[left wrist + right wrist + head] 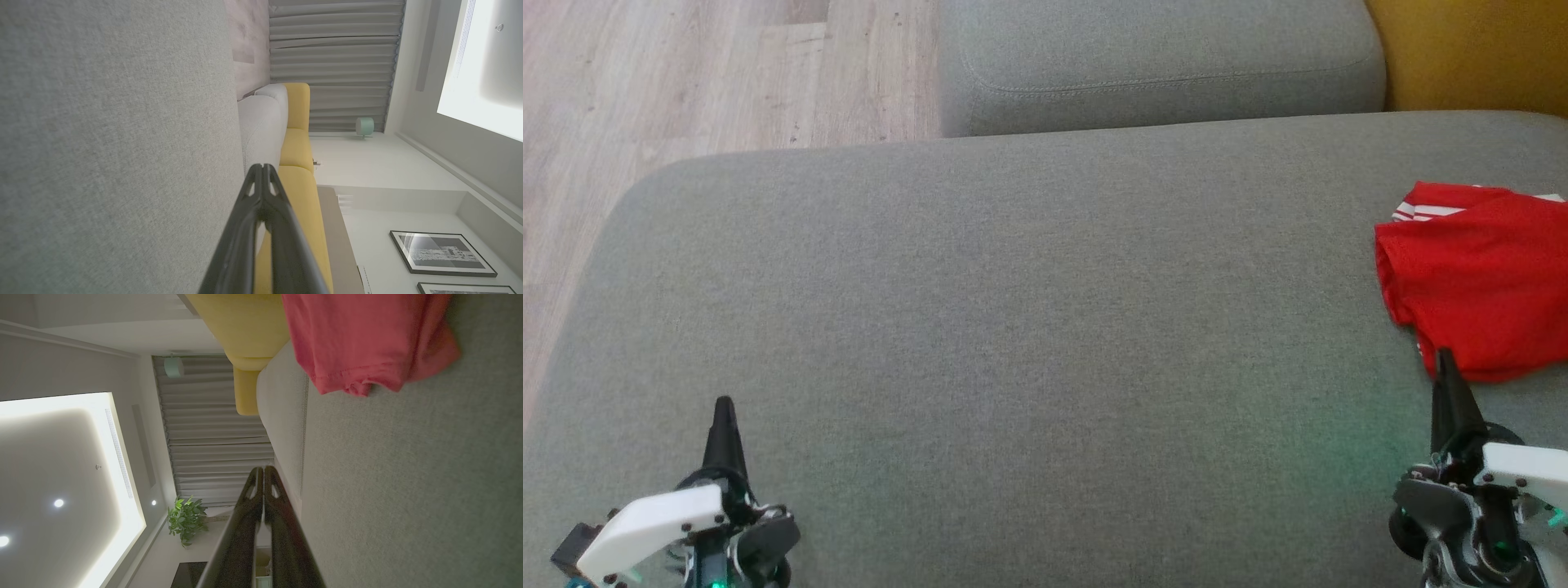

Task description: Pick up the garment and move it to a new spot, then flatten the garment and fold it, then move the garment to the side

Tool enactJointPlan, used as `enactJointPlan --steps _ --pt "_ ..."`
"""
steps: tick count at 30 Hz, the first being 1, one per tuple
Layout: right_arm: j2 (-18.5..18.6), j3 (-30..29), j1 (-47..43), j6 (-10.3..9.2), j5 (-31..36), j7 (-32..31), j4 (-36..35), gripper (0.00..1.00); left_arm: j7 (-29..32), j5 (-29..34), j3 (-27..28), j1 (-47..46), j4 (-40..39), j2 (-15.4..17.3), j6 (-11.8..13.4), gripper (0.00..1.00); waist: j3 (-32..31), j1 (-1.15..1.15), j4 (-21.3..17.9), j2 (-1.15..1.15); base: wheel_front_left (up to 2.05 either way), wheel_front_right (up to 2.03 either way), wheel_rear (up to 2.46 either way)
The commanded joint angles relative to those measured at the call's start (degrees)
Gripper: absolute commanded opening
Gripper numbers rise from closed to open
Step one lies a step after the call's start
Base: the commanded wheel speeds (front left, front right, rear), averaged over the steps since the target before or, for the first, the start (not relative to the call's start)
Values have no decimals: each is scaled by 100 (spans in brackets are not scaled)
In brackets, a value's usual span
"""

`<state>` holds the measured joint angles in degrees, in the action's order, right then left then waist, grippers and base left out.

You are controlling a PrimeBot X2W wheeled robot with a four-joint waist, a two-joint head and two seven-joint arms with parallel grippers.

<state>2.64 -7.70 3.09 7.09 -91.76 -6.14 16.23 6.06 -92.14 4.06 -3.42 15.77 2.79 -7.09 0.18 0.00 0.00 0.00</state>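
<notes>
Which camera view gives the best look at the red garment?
The head view: the red garment lies on the grey cushion, though the picture edge cuts its right side. The right wrist view gives one hemmed edge of it, close up.

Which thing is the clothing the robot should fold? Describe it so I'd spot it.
Start at the big grey cushion in front of the robot and follow it to the robot's right side. There lies the garment, a loosely folded bundle of cloth. It is the one bright red thing, with white stripes at its far edge.
</notes>
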Motion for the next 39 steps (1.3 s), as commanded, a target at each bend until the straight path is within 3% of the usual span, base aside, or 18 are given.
enactJointPlan --steps 1,39 --pt "24 116 310 40 -39 -36 -221 0 33 -13 234 -276 -172 22 -40 0 0 0 0 0 0 0 0" --pt "24 117 309 40 -40 -36 -221 0 40 -6 242 -277 -172 16 -40 0 0 0 0 0 0 0 0"
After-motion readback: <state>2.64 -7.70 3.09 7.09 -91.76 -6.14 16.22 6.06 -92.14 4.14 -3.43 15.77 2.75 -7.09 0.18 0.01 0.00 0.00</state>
